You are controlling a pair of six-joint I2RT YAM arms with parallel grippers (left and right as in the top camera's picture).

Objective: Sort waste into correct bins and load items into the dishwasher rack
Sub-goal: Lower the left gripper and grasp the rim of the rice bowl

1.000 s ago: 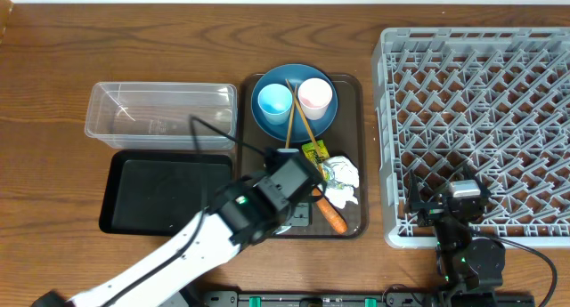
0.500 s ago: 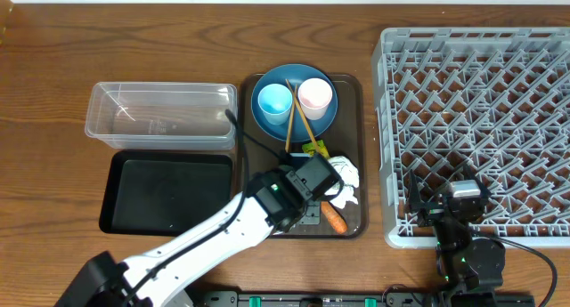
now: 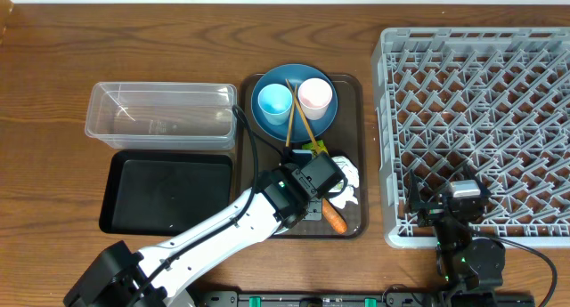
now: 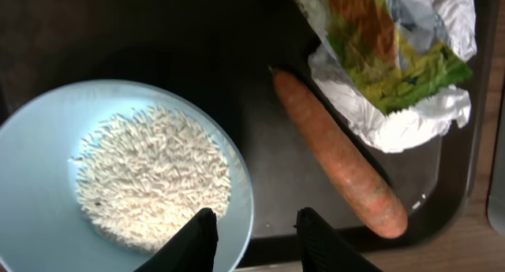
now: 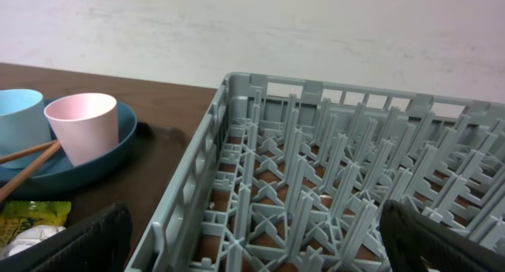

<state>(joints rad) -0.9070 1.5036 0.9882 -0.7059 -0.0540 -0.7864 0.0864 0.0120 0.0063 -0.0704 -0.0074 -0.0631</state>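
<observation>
My left gripper is open, its jaws standing on either side of the near rim of the pale-blue bowl, which holds white rice. The orange carrot lies just right of the bowl, with the yellow-green wrapper on the white tissue beyond it. From overhead, my left arm hides the bowl; the carrot and tissue show beside it. My right gripper hangs wide open and empty over the grey rack's front-left corner.
On the brown serving tray the dark-blue plate carries a light-blue cup, a pink cup and wooden chopsticks. A clear box and a black tray lie to the left.
My left arm has shifted slightly right over the serving tray, and its jaws have narrowed. The right arm has not moved.
</observation>
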